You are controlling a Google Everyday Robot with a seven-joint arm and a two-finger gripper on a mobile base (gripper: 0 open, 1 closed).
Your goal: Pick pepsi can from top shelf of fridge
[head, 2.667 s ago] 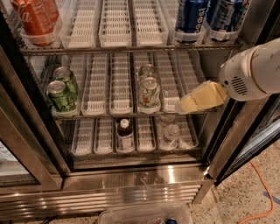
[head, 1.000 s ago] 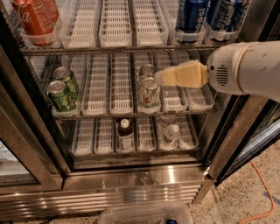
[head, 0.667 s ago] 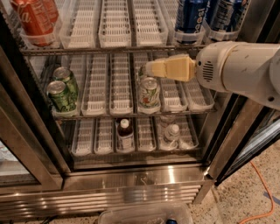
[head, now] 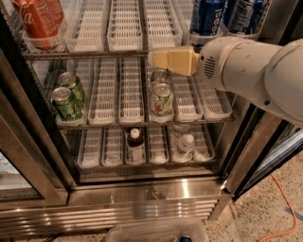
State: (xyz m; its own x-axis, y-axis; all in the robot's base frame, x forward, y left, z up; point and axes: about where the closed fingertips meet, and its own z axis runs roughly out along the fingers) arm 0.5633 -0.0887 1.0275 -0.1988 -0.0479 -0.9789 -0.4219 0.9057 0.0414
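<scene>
Two dark blue pepsi cans [head: 207, 16] [head: 242, 13] stand at the right end of the top shelf [head: 94, 55] of the fridge [head: 142, 198], in clear slotted lane trays [head: 125, 23]. My gripper [head: 163, 60], cream-coloured on a white arm [head: 251, 71], points left in front of the top shelf's steel rail. It is just below and to the left of the nearer pepsi can and holds nothing that I can see. The arm hides the lower part of the pepsi cans.
Red cola cans [head: 35, 19] stand at the top left. Green cans [head: 66, 101] and a green-and-white can [head: 161, 99] sit on the middle rack, bottles [head: 136, 144] on the bottom rack. The door frame [head: 28, 156] stands at the left. A clear plastic bin [head: 156, 231] and an orange cable [head: 284, 208] lie on the floor.
My gripper has risen from the middle rack's right side and moved left, up to the top shelf's front rail. The cans and bottles have not moved.
</scene>
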